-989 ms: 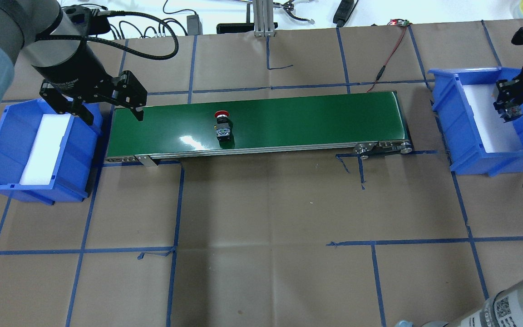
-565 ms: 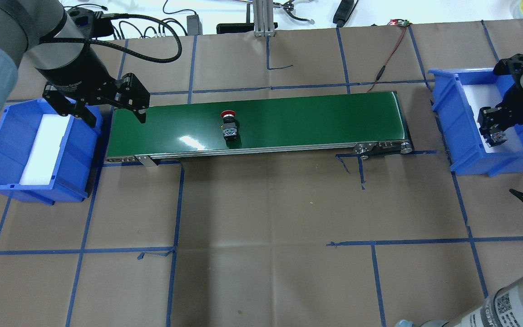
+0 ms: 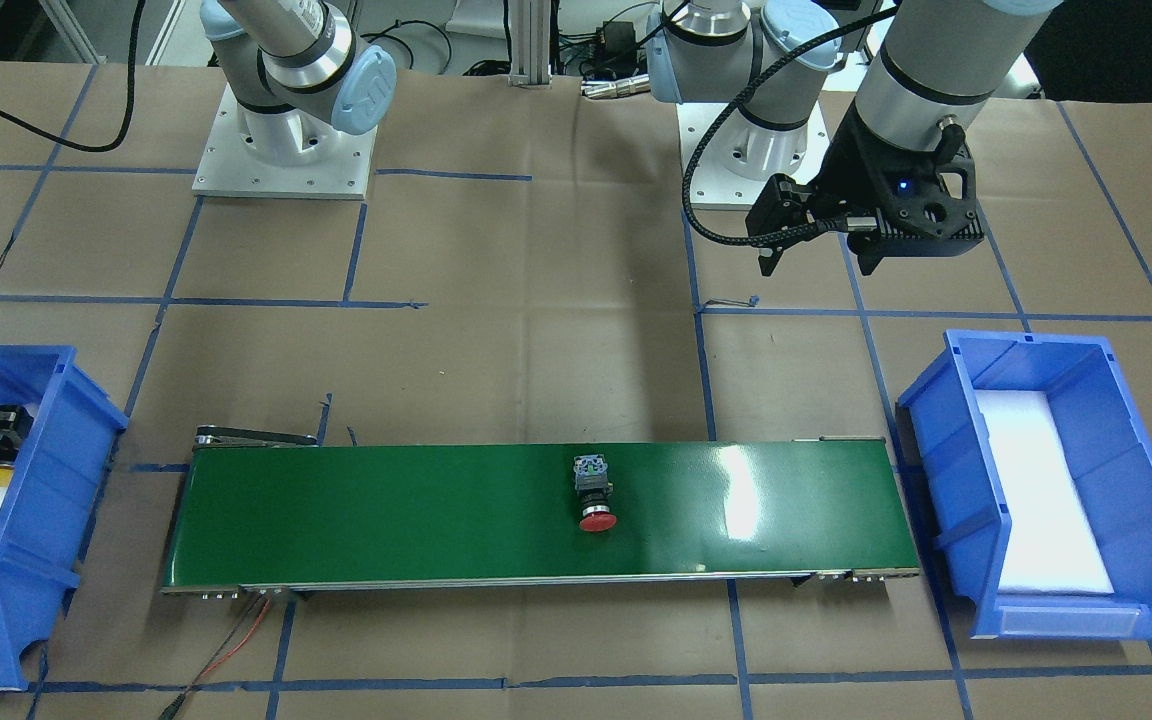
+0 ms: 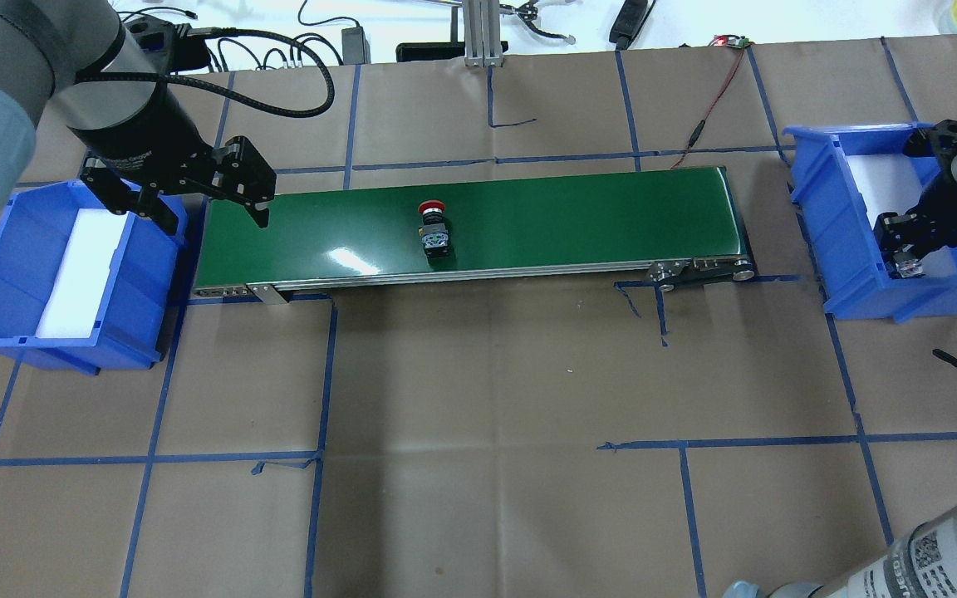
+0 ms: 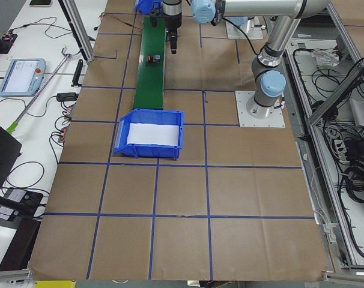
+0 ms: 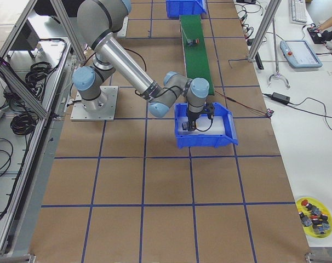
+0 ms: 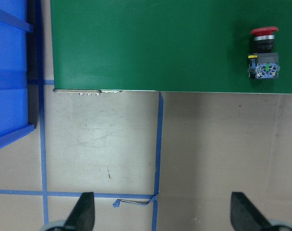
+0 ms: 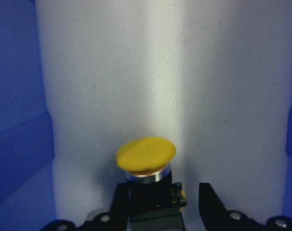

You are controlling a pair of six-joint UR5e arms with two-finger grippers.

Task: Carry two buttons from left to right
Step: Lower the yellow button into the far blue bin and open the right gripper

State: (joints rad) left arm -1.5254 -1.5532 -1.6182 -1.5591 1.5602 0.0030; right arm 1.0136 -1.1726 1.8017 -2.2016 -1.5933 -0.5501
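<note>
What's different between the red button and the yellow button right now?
The red button lies on its side on the green belt; the yellow button is in the blue bin, over white foam. Nothing touches the red button; the yellow button sits between the right gripper's fingers, a gap showing on one side. Both have a round mushroom cap on a dark body.

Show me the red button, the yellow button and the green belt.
Red button (image 4: pixel 434 231): overhead view, on its dark body below the cap.
Yellow button (image 8: pixel 146 159): right wrist view, on its cap.
Belt (image 4: pixel 578 218): overhead view, bare green surface right of the red button.
</note>
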